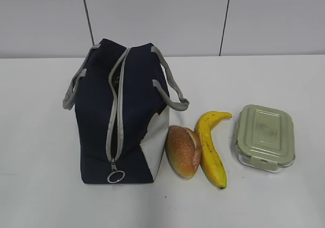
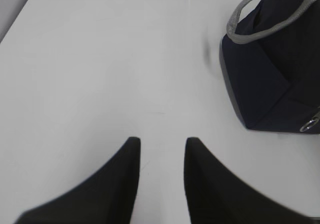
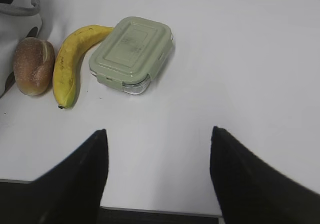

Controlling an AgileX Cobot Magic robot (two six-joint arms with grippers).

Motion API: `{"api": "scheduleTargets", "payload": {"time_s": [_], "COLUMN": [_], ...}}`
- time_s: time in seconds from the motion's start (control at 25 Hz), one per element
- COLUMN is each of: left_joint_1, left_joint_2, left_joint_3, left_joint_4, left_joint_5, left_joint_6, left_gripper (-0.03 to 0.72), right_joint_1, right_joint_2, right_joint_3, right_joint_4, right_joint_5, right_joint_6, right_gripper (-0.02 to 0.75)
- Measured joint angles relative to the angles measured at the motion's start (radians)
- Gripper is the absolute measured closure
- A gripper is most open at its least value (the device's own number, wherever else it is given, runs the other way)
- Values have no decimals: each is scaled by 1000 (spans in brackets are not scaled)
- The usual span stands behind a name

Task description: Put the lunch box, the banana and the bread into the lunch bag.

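The navy lunch bag [image 1: 133, 116] stands at the left of the white table, its grey zipper running down to a ring pull [image 1: 116, 177] at the near end. To its right lie the bread [image 1: 183, 151], the banana [image 1: 212, 147] and the green-lidded lunch box [image 1: 265, 136] in a row. Neither gripper shows in the exterior view. My left gripper [image 2: 161, 141] is open and empty over bare table, left of the bag [image 2: 272, 74]. My right gripper [image 3: 159, 131] is wide open and empty, nearer than the lunch box [image 3: 131, 53], banana [image 3: 70, 64] and bread [image 3: 33, 66].
The bag's grey handles [image 1: 172, 88] hang out to both sides. The table's front edge [image 3: 160, 210] runs just under my right gripper. A grey panelled wall [image 1: 203, 14] stands behind the table.
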Motion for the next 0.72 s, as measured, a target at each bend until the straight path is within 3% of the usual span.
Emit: {"api": "scheduleTargets", "payload": {"time_s": [0.52,0.72], "left_joint_1": [0,0], "left_joint_2": [0,65], "left_joint_3": [0,-28], "left_joint_4": [0,-66], "left_joint_5": [0,-3], "left_joint_6": [0,0], "left_gripper": [453,453], "right_joint_1": [0,0], "right_joint_2": [0,0], "right_joint_3": [0,0], "right_joint_4": [0,0], "right_joint_5": [0,0], "right_joint_6": [0,0], "right_gripper": [263,263]}}
